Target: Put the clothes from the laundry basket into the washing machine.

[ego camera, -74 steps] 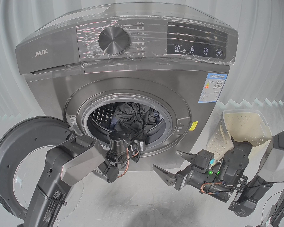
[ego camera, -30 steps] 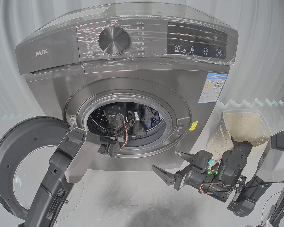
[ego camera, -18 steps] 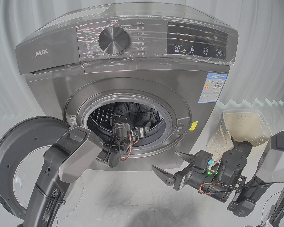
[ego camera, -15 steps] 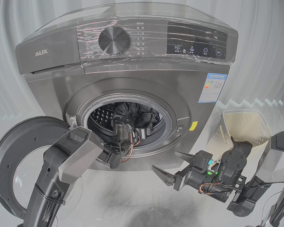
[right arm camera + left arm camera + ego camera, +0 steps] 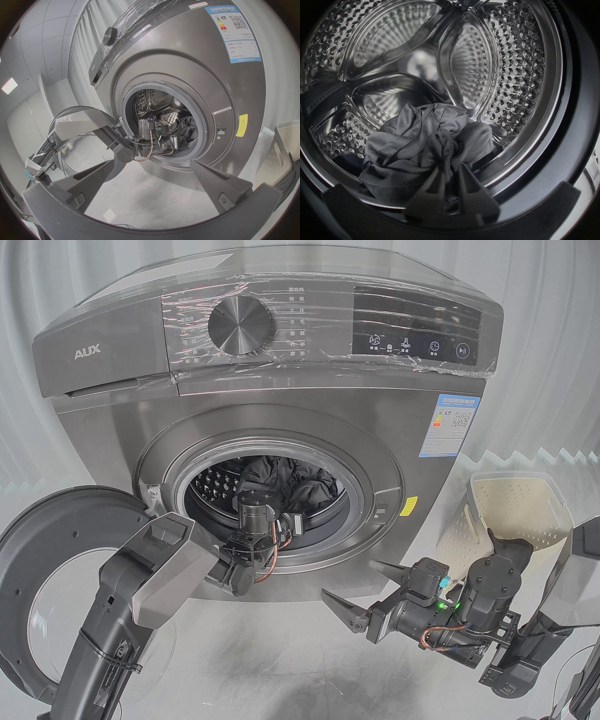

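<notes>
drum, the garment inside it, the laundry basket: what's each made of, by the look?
drum: metal, likely stainless steel; mirror-bright, embossed and perforated.
dark grey garment: thin matte fabric with a fine mesh-like texture and soft crumpled folds; fibre unclear.
laundry basket: probably plastic; cream, matte, moulded walls with rows of small holes.

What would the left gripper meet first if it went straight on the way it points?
The dark grey garment the left gripper pinches; behind it, probably the drum's rear wall.
</notes>
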Controlling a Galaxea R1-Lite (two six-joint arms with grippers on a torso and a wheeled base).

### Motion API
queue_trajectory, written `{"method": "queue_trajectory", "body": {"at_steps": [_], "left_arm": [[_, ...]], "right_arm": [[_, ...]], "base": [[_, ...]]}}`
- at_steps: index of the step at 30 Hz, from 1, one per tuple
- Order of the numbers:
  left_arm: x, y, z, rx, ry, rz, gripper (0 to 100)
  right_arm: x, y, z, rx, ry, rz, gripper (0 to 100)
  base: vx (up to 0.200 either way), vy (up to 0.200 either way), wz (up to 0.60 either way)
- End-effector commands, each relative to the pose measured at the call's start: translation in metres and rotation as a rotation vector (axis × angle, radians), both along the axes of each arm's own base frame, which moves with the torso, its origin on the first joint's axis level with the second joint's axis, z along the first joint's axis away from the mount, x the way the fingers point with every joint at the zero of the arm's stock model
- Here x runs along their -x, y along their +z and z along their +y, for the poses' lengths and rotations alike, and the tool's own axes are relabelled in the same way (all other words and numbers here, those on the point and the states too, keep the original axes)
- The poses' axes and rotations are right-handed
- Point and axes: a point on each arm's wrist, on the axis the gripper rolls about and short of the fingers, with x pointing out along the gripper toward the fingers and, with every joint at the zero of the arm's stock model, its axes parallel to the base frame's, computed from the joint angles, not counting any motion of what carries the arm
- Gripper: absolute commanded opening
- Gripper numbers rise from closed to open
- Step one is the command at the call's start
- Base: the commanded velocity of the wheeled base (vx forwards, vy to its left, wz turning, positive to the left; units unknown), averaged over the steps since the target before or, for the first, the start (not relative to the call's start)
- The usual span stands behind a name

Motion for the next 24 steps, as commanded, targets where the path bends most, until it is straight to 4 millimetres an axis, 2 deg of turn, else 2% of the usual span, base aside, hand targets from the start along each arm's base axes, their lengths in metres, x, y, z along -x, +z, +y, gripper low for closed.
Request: {"method": "queue_trajectory", "body": {"at_steps": [1, 5, 6, 7, 14, 18, 23, 24], "left_arm": [[-0.005, -0.002, 0.000, 0.007, 0.005, -0.012, 0], [-0.022, 0.022, 0.000, 0.066, 0.036, -0.115, 0], [-0.023, 0.023, 0.000, 0.071, 0.039, -0.122, 0], [-0.033, 0.032, 0.002, 0.096, 0.068, -0.173, 0], [-0.042, 0.028, 0.019, 0.090, 0.117, -0.167, 0], [-0.048, 0.028, 0.035, 0.093, 0.148, -0.174, 0], [-0.050, 0.028, 0.039, 0.096, 0.157, -0.173, 0], [-0.050, 0.028, 0.039, 0.096, 0.155, -0.173, 100]], "right_arm": [[0.000, 0.000, 0.000, -0.001, 0.001, -0.001, 100], [0.000, 0.000, 0.001, -0.001, 0.002, -0.001, 100], [0.000, 0.000, 0.001, -0.001, 0.002, -0.001, 100], [0.000, 0.000, 0.001, -0.001, 0.002, -0.001, 100], [0.000, 0.000, 0.001, -0.001, 0.002, -0.001, 100], [0.000, 0.000, 0.001, -0.001, 0.002, -0.001, 100], [0.000, -0.001, 0.001, 0.002, 0.002, 0.002, 100], [-0.001, -0.002, 0.001, 0.002, 0.001, 0.002, 100]], "base": [[0.000, 0.000, 0.00], [0.000, 0.000, 0.00], [0.000, 0.000, 0.00], [0.000, 0.000, 0.00], [0.000, 0.000, 0.00], [0.000, 0.000, 0.00], [0.000, 0.000, 0.00], [0.000, 0.000, 0.00]]}}
